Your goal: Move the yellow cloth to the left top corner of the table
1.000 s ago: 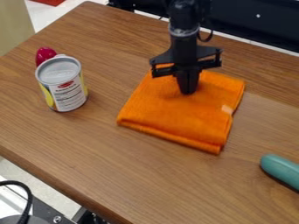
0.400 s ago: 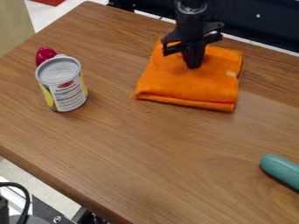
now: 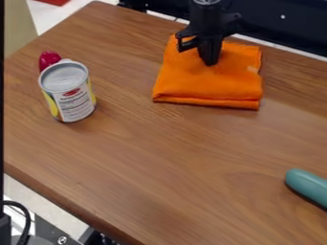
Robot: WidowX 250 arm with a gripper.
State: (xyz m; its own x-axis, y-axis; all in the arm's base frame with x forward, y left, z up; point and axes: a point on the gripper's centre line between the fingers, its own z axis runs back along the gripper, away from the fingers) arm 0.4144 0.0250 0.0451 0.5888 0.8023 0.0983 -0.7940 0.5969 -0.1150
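One folded, soft-looking orange cloth (image 3: 207,83) beneath the black hand (image 3: 210,63).

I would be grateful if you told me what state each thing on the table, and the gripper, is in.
Orange cloth: folded, lying flat.
Can: standing upright.
Red object: partly hidden behind the can.
Teal object: lying down, cut off by the view's right edge.
Gripper: pointing down at the cloth.
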